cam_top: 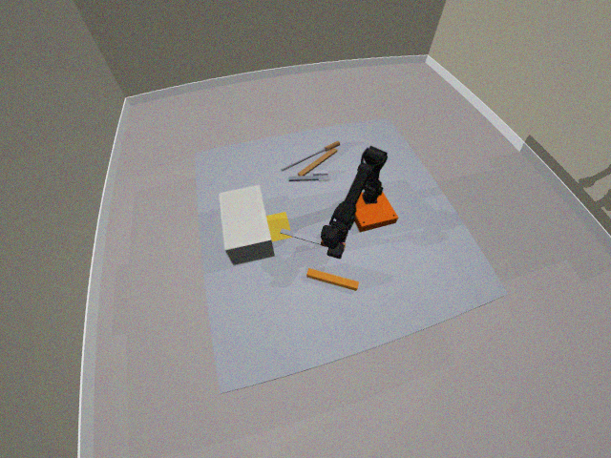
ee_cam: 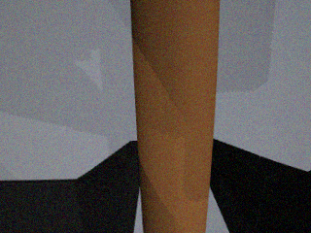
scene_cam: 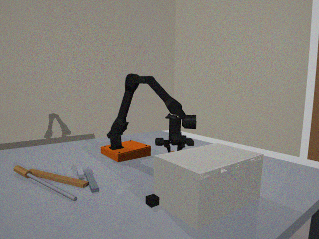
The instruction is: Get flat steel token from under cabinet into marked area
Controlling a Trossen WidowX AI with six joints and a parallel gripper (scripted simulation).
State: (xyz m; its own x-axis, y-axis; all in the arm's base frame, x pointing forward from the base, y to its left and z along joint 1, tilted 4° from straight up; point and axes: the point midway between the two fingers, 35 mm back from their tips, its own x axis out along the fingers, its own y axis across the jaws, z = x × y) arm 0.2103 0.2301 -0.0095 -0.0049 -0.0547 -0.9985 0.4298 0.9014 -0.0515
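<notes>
The white cabinet (cam_top: 243, 217) (scene_cam: 177, 190) stands on the table, with the yellow marked area (cam_top: 277, 222) against its front. My gripper (cam_top: 333, 245) (scene_cam: 175, 151) (ee_cam: 170, 148) is shut on the round wooden handle (ee_cam: 175, 73) of a thin rod tool (cam_top: 302, 238). The grey shaft points toward the cabinet, and its tip is over or on the marked area; its height is unclear. The gripper is in front of the cabinet, beyond the marked area. The steel token is not visible in any view, and the vent slots cannot be made out.
An orange bar (cam_top: 331, 279) lies to one side. On the other side lie a wooden-handled rod (cam_top: 304, 159) (scene_cam: 51, 186), a wooden stick (cam_top: 318, 161) (scene_cam: 58, 177) and grey metal pieces (cam_top: 303, 178) (scene_cam: 91, 179). A small black cube (scene_cam: 152, 200) is beside the cabinet.
</notes>
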